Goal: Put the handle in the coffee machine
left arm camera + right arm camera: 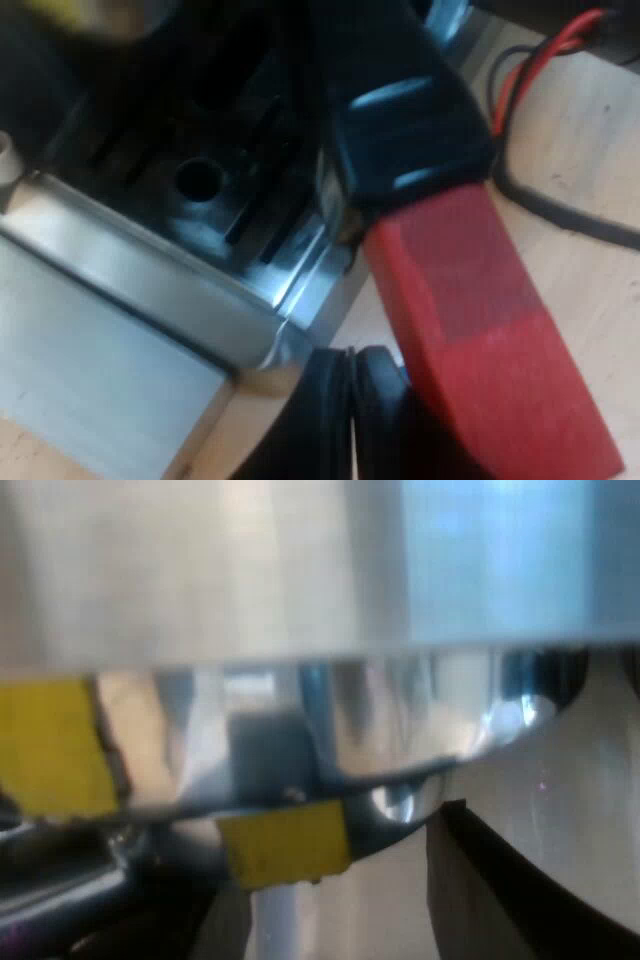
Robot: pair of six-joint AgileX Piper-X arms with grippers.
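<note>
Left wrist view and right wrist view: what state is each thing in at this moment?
Handle: dark part over the drip tray, red end sticking out past the tray's rim; cannot tell whether it is locked in.
Drip tray: seated at the machine's base, metal grate in place.
Left gripper: beside the red end; cannot tell whether it grips.
Shiny metal part: close up in the right wrist view, with yellow patches stuck on it.
</note>
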